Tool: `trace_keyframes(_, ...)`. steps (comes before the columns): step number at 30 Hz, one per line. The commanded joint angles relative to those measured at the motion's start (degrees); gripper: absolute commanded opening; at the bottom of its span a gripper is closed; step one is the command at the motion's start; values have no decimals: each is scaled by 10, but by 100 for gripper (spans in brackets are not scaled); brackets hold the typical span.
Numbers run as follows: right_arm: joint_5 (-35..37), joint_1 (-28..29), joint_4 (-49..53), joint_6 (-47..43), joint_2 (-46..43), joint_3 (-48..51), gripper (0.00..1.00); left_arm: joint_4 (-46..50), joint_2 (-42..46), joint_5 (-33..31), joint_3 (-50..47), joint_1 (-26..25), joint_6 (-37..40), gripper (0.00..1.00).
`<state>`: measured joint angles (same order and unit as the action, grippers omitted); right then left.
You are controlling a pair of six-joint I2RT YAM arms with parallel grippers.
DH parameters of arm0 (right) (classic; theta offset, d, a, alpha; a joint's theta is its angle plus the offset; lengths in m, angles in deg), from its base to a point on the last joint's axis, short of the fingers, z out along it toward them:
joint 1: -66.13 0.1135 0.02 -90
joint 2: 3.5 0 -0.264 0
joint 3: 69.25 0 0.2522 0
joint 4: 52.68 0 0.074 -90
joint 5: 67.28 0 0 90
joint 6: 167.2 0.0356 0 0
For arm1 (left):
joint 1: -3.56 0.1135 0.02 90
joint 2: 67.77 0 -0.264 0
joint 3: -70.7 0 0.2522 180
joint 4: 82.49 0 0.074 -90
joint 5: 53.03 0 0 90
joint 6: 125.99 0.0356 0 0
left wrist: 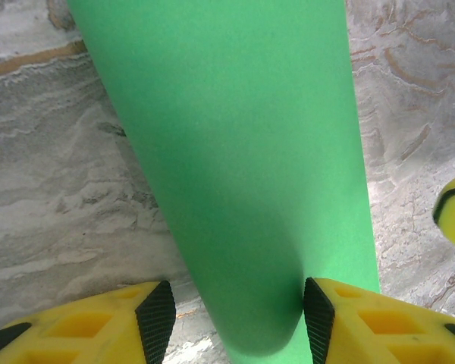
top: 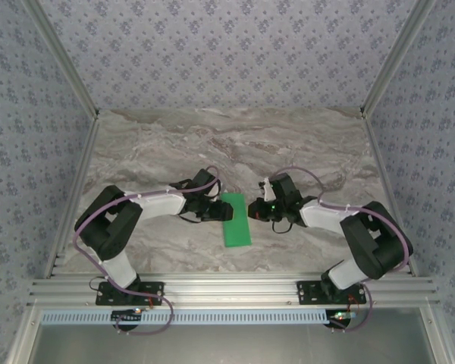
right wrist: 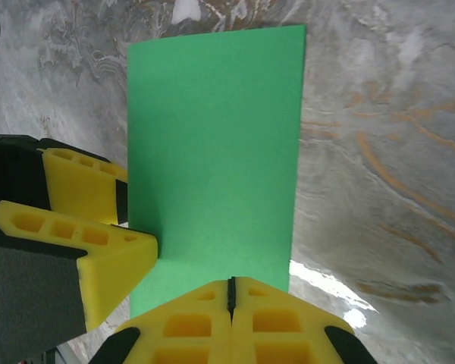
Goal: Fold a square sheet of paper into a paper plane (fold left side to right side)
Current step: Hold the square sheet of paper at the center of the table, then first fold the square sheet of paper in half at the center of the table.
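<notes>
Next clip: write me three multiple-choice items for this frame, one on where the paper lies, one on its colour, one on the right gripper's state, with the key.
1. The sheet of paper lies: A) against the far wall; B) between the two grippers; C) on an arm's base.
2. Its colour: A) white; B) red; C) green.
3. The right gripper is: A) shut; B) wide open; C) gripping a cable.
Key: 1 B, the left gripper and the right one flank it on the table; 2 C, it is bright green in every view; 3 A, its jaws meet with no gap.
</notes>
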<state>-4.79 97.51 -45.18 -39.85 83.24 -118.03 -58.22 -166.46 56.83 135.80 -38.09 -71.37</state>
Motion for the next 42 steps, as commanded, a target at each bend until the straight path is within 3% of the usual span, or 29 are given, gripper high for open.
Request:
trace_keyframes(1,-9,10,-9,8,22,-24,0,23,-32,-35,-11,-5,9,53)
trace_keyframes(22,46,30,89,-8,110,-54,1,19,-27,-33,-10,-6,8,53)
trace_keyframes(35,67,31,117,-32,121,-58,0,59,104,-60,-5,-2,11,61)
trace_keyframes(42,69,33,122,-36,120,-61,0,-42,97,58,-15,-3,-13,32)
